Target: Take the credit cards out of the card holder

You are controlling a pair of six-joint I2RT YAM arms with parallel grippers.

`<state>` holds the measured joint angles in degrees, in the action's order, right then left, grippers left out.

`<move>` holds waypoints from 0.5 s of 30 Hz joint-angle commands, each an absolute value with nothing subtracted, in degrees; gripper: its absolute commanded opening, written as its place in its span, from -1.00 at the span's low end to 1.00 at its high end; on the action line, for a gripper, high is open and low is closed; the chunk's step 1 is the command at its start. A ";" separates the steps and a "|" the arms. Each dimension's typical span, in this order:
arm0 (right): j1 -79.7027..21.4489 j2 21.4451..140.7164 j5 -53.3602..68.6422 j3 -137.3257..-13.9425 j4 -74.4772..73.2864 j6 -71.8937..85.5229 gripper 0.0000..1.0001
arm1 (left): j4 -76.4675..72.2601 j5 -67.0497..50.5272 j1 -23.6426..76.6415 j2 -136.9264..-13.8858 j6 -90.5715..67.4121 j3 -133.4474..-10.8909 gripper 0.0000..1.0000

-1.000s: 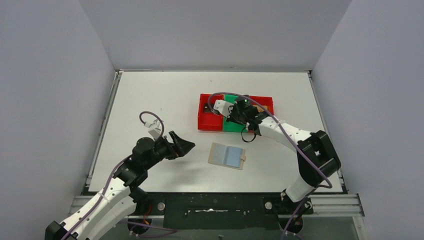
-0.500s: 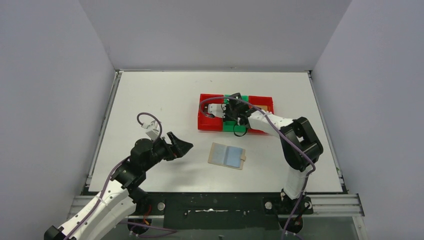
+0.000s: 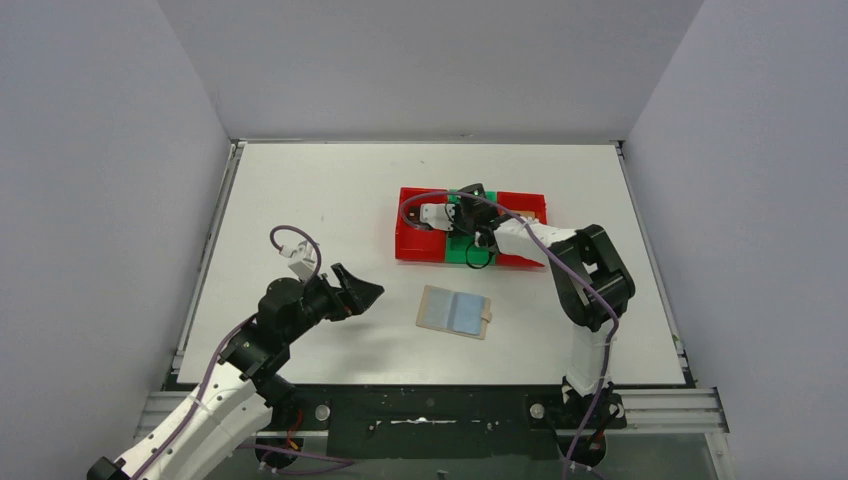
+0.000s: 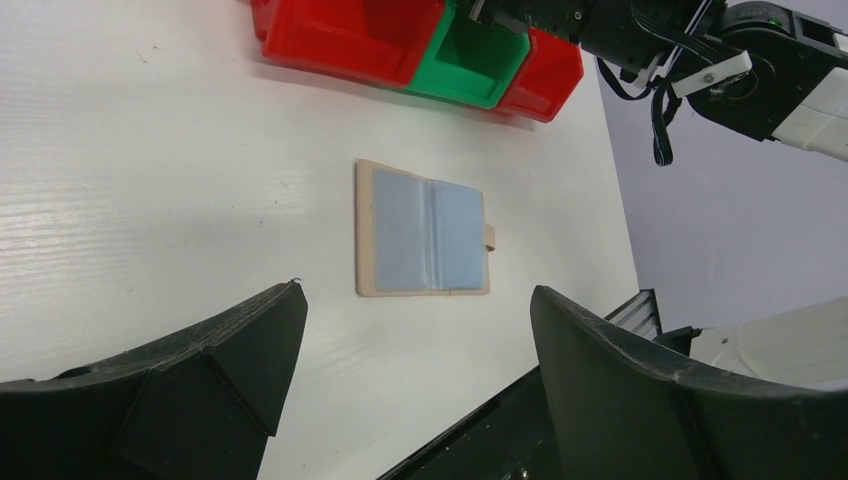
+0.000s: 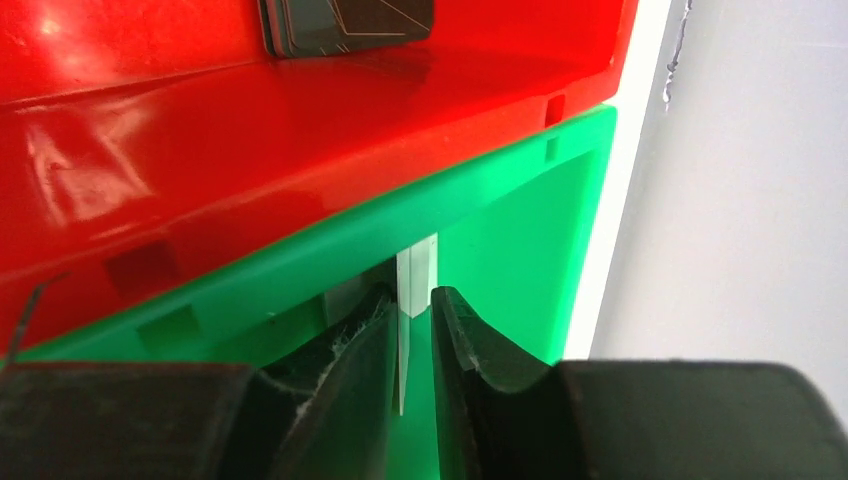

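Left gripper point(image 3: 362, 288), claw spread wide, hovers just left of the card holder point(image 3: 455, 312), which lies open and flat on the table point(image 3: 300, 190), pale blue panels up. Beyond the card holder, the right gripper point(image 5: 410, 300) is opening around a thin pale card point(image 5: 418, 265) edge-on inside the green tray point(image 5: 500, 230). A dark card point(image 5: 345, 22) lies in the adjoining red tray point(image 5: 250, 120).

Red tray point(image 5: 200, 120), green tray point(image 5: 520, 230) — moulded plastic, glossy, mirror-like reflections.
Card holder point(image 4: 424, 228) — tan rim matt, possibly leatherette; blue-grey panels smooth, faint sheen.
Credit card point(image 5: 415, 285): thin, pale, smooth edge.
Table point(image 4: 150, 200): white, matt, finely grained.
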<state>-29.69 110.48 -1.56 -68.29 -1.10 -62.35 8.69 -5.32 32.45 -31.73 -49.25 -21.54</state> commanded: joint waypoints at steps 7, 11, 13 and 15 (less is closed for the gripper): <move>-28.37 107.38 2.71 -70.85 -2.92 -59.48 -0.05 | 7.10 -5.56 31.95 -32.49 -48.27 -24.17 0.68; -27.89 105.72 3.78 -70.88 -4.14 -58.89 0.12 | 6.52 -6.46 31.92 -33.50 -48.25 -24.41 0.68; -27.66 104.81 4.53 -71.10 -4.76 -58.45 0.15 | 6.46 -6.56 31.99 -33.89 -48.25 -24.65 0.68; -27.43 103.57 5.03 -71.13 -4.73 -57.46 0.17 | 6.48 -6.54 31.96 -34.09 -48.25 -24.98 0.68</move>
